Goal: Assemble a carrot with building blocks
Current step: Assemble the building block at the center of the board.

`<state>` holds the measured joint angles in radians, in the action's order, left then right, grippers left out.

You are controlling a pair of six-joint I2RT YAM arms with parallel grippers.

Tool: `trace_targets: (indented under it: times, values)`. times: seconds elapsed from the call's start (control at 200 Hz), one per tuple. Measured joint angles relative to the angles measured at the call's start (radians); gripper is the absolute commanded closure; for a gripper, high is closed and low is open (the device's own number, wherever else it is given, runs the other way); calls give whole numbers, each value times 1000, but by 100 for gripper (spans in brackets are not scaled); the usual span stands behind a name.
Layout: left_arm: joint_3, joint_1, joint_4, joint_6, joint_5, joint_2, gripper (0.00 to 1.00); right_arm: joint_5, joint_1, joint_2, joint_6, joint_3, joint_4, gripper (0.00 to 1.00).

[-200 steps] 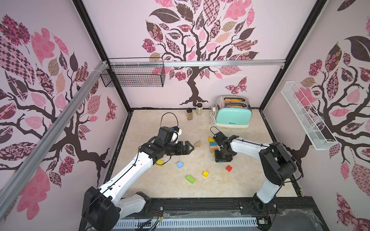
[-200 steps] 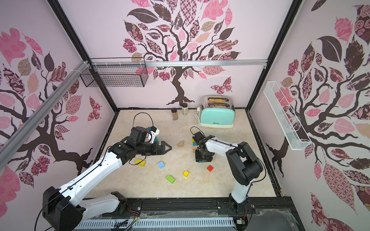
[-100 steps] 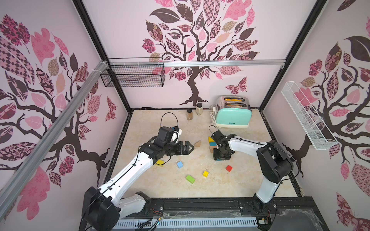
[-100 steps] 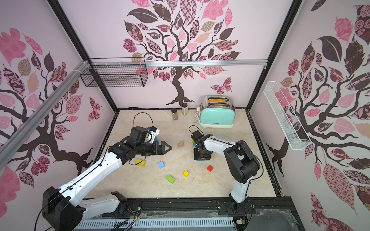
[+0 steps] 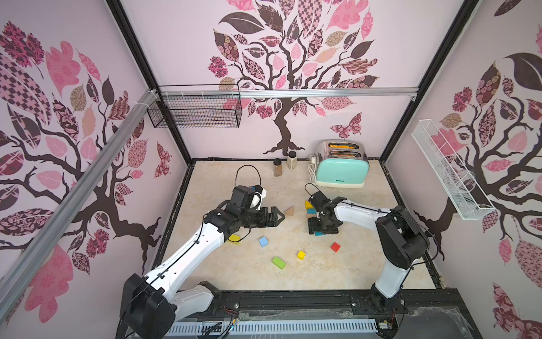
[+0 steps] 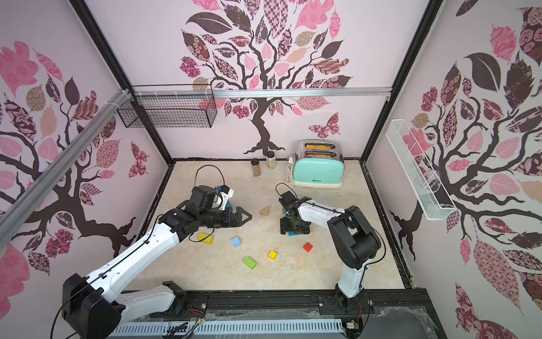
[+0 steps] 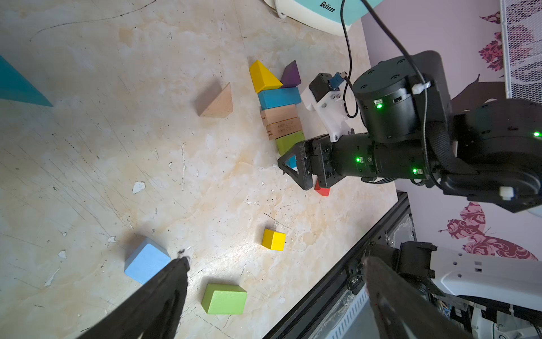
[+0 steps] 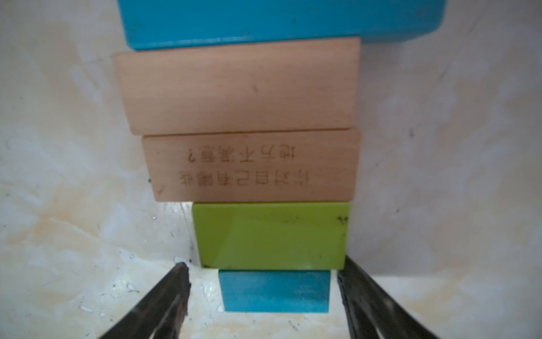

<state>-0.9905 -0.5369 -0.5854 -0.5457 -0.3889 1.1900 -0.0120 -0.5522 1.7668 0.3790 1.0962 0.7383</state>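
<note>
The right gripper (image 8: 262,265) points down at the table (image 5: 366,234), released, its jaws astride a small teal block (image 8: 274,290). Bare table shows between one finger and the block. The other finger (image 8: 357,293) lies just beside the block's edge, and whether it touches cannot be told.

The teal block butts against a green brick (image 8: 269,234). Beyond it come an inscribed brick (image 8: 252,167), a plain brick (image 8: 237,88) and a teal brick (image 8: 278,20), all flat on the table in one touching row. In the left wrist view a yellow wedge (image 7: 262,76) and a purple wedge (image 7: 291,74) lie side by side at the row's far end, against the teal brick.

The left gripper (image 5: 277,217) hovers tilted above the table with its jaws spread wide and empty, pointing toward a wood wedge (image 5: 289,210) that lies near its tips, between it and the row.

The rest lie loose and well apart on the near table:
- a blue cube (image 5: 263,241)
- a yellow cube (image 5: 301,254)
- a loose green brick (image 5: 278,262)
- a red cube (image 5: 335,246), near the right gripper
- a yellow block (image 5: 234,238), partly under the left arm

A toaster (image 5: 341,171) and two jars (image 5: 277,167) stand by the back wall.
</note>
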Motion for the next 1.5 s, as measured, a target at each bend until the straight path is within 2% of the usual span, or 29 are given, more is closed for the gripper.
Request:
trace_targets:
  times: [0.17, 0.37, 0.625, 0.925, 1.12, 1.496]
  values:
    - [0, 0, 0, 0, 0, -1, 2, -14, 0, -111, -53, -8, 70, 12]
    - [13, 0, 1, -2, 0, -19, 2, -9, 0, -188, -134, -52, 136, 18]
    - [19, 0, -4, -3, -6, -33, 2, -16, 6, -169, -152, -98, 197, 17]
    - [27, 0, -19, -2, -14, -55, 2, -32, 5, -97, -106, -105, 185, 14]
    - [29, 0, -31, -1, -16, -63, 2, -7, -1, -97, -79, -132, 152, 25]
    - [34, 0, -33, -1, -16, -75, 2, 9, -36, -142, -12, -182, 131, 35]
